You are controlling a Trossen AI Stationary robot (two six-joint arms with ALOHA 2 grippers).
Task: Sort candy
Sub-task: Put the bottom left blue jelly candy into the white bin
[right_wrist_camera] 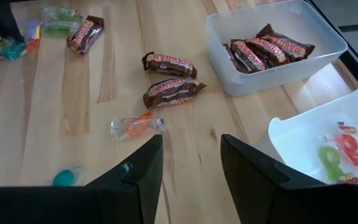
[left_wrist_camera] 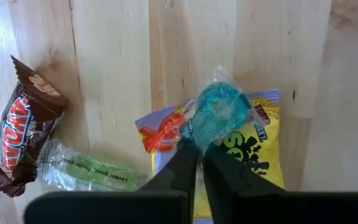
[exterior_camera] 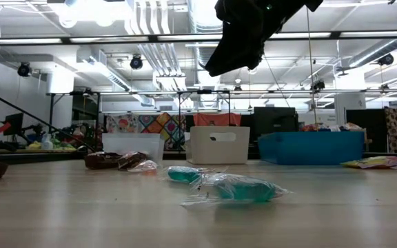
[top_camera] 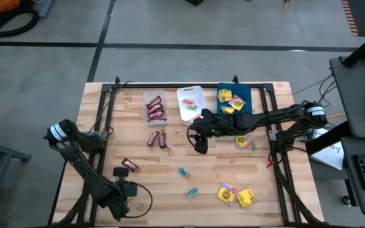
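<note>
**Counts (high view, clock directions as seen from above).**
- Trays: three, side by side at the 12 o'clock edge of the worktop (top_camera: 138, 209): a clear tray (top_camera: 148, 98), a white tray (top_camera: 189, 91) and a blue tray (top_camera: 244, 92).
- Mini bars lying loose: three. Two (top_camera: 152, 138) (top_camera: 163, 139) lay side by side at 6 o'clock of the clear tray, and a third bar (top_camera: 129, 165) lay apart at their 7 o'clock. At least three more were in the clear tray.
- Loose teal pieces (top_camera: 182, 171): two, near the worktop's centre.
- Loose yellow packets: three. One (top_camera: 241, 141) lay at 6 o'clock of the blue tray and two (top_camera: 227, 193) (top_camera: 246, 197) at the 5 o'clock corner.

**Left gripper (left_wrist_camera: 197, 155).** It was at the 7 o'clock corner. The jaws were closed on the wrapper tail of a further teal piece (left_wrist_camera: 216, 115). The piece sat just beyond the fingertips, over a fourth yellow packet (left_wrist_camera: 263, 155). A green piece (left_wrist_camera: 86, 174) and the third bar lay beside them.

**Right gripper (right_wrist_camera: 191, 146).** It hung above the worktop centre, at 6 o'clock of the white tray. The jaws were apart and gripped nothing.

**Orientation.**
- The gripped teal piece's long axis ran in line with the jaws, pointing away from them.
- The paired bars ran about 12 to 6 o'clock.
- The third bar ran about 10 to 4 o'clock.
</note>
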